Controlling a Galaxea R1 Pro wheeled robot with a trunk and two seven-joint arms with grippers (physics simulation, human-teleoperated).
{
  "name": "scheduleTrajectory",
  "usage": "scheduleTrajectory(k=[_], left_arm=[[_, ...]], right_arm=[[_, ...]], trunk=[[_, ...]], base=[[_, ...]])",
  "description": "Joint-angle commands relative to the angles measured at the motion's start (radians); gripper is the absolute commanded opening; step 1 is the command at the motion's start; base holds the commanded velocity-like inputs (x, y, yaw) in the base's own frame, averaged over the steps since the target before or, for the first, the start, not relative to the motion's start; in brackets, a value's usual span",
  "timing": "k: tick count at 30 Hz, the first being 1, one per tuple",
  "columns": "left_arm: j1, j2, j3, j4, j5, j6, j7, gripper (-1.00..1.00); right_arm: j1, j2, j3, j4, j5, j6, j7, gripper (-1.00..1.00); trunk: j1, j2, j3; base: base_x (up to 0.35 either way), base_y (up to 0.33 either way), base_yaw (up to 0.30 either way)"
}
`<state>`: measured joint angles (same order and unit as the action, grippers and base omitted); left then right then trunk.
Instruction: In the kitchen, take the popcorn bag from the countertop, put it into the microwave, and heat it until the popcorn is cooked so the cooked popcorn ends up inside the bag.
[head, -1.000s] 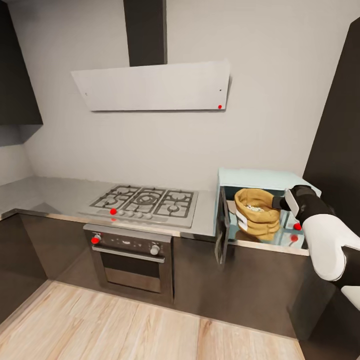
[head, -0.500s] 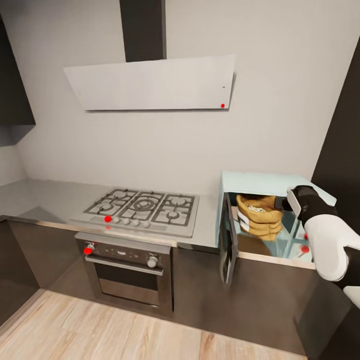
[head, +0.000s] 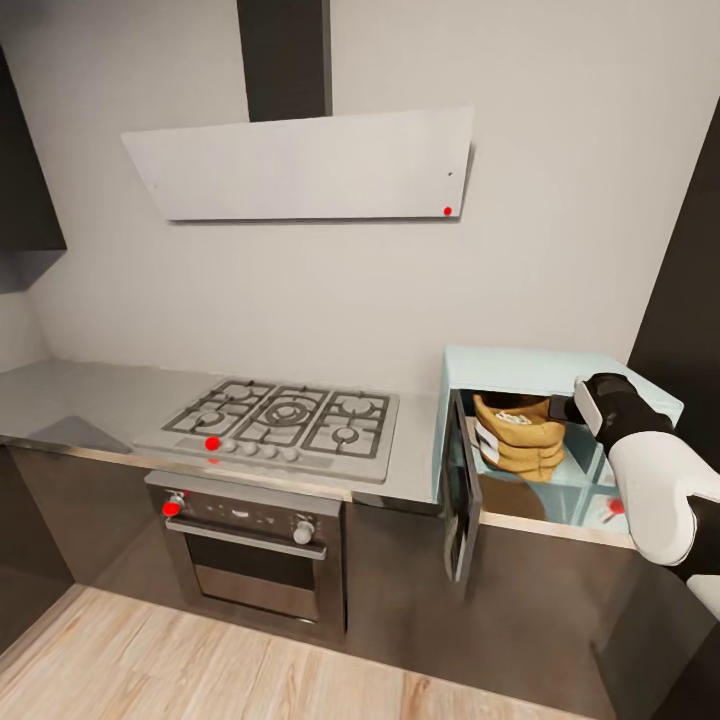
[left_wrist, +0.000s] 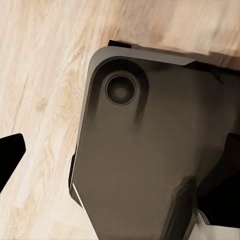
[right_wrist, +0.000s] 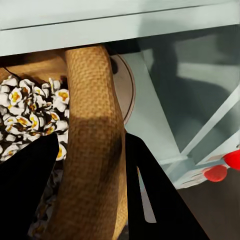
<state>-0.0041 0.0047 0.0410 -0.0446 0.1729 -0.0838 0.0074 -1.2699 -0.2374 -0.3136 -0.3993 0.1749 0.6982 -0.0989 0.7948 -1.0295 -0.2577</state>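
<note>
At the table's (head: 420, 470) right end, the microwave (head: 520, 372) stands with its door (head: 460, 490) swung open toward us. Inside sits the popcorn bag (head: 520, 440), popcorn (right_wrist: 30, 110) showing, the right claw (right_wrist: 90, 170) clamped on its rolled rim. Left, the gas hob (head: 285, 420) and oven (head: 255, 545). Left claw: cannot tell.

— Where is the right arm?
— Raised and stretched forward, white forearm leading to a black wrist, the right tool (head: 562, 407) at the bag's rolled rim.
— Is that tool closed?
— Its two dark fingers (right_wrist: 30, 190) sit on either side of the rim, clamping it.
— And the left tool?
— Its state cannot be told.
</note>
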Motion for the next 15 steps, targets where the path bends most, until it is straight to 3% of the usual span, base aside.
scheduleTrajectory(k=[1, 7, 15], left_arm=[[-0.001, 0.0, 0.003, 0.0, 0.004, -0.002, 0.0, 1.0], [-0.001, 0.0, 0.003, 0.0, 0.004, -0.002, 0.0, 1.0], [-0.001, 0.0, 0.003, 0.0, 0.004, -0.002, 0.0, 1.0]], right_arm=[[0.0, 0.001, -0.006, 0.013, 0.017, 0.004, 0.003, -1.0], [0.0, 0.001, -0.006, 0.013, 0.016, 0.004, 0.004, -1.0], [0.0, 0.001, -0.006, 0.013, 0.017, 0.005, 0.007, -1.0]], trunk=[[0.0, -0.001, -0.001], [0.0, -0.001, -0.001], [0.0, -0.001, -0.001]], base=[[0.05, 0.0, 0.0], [0.149, 0.0, 0.0], [0.013, 0.0, 0.0]])
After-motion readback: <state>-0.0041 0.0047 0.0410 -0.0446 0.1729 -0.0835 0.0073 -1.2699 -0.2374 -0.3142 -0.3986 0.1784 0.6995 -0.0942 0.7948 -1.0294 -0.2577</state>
